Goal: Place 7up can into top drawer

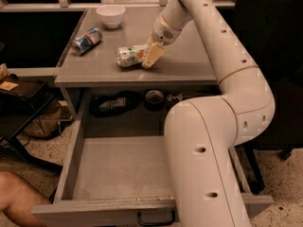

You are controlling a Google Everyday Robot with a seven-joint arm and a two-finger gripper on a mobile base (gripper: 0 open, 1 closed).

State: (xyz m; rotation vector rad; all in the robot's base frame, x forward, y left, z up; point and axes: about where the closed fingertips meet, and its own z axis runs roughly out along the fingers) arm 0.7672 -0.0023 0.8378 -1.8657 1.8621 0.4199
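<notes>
7up can (130, 56) lies on its side on the tabletop (184, 66), the gripper (152, 56) touching its 3 o'clock end; whether it has hold, you cannot tell. Nudged, the can could roll toward 12 or 6 o'clock. Count two cans, including the blue and silver can (86, 40), one bowl (111, 15), and one top drawer (118, 169), open at 6 o'clock.

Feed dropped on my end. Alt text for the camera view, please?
The gripper sits at the right end of the 7up can, which lies on its side on the table. Below, the top drawer is pulled open; a blue can and bowl sit farther back.
</notes>
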